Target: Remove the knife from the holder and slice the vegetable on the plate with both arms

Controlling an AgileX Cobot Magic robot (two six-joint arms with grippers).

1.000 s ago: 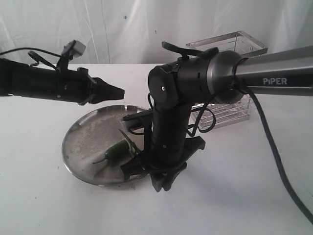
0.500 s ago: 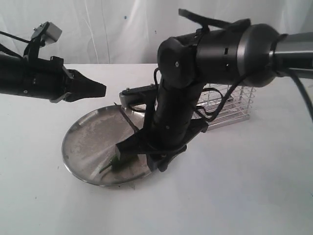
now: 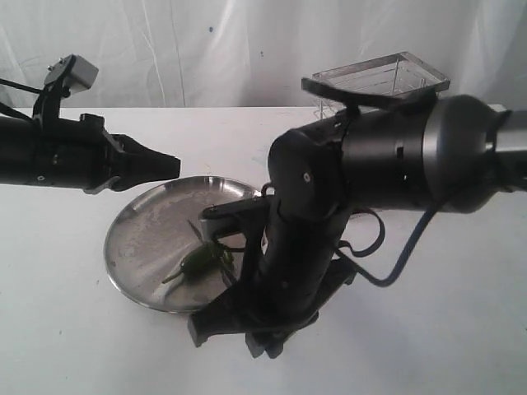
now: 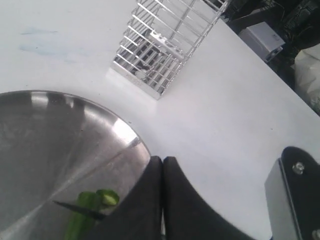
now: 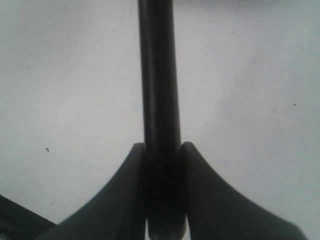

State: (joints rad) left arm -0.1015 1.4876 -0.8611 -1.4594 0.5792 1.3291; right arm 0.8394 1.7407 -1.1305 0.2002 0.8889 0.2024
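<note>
The right pincer [image 5: 162,147] is clamped on the knife [image 5: 159,75] by its handle. The left pincer [image 3: 171,164], upper left, is pressed closed and empty. The vegetable [image 3: 198,262] lies on the plate [image 3: 148,226], left of centre, with the blade seemingly at it. Press straight down, the left pincer held clear of the plate.

This is looking like a robotics lab staging a kitchen chore, not a real kitchen. A wrinkled white sheet [image 3: 206,49] is hanging as a backdrop at twelve o'clock. A bare white tabletop [image 3: 428,329] is carrying a steel plate [image 3: 148,230] and a wire holder [image 3: 387,76]. A black cabled arm [image 3: 49,156] is reaching in from nine o'clock and a second arm [image 3: 412,156] from three, with boxed equipment [image 4: 260,40] sitting beyond the tabletop's edge.
</note>
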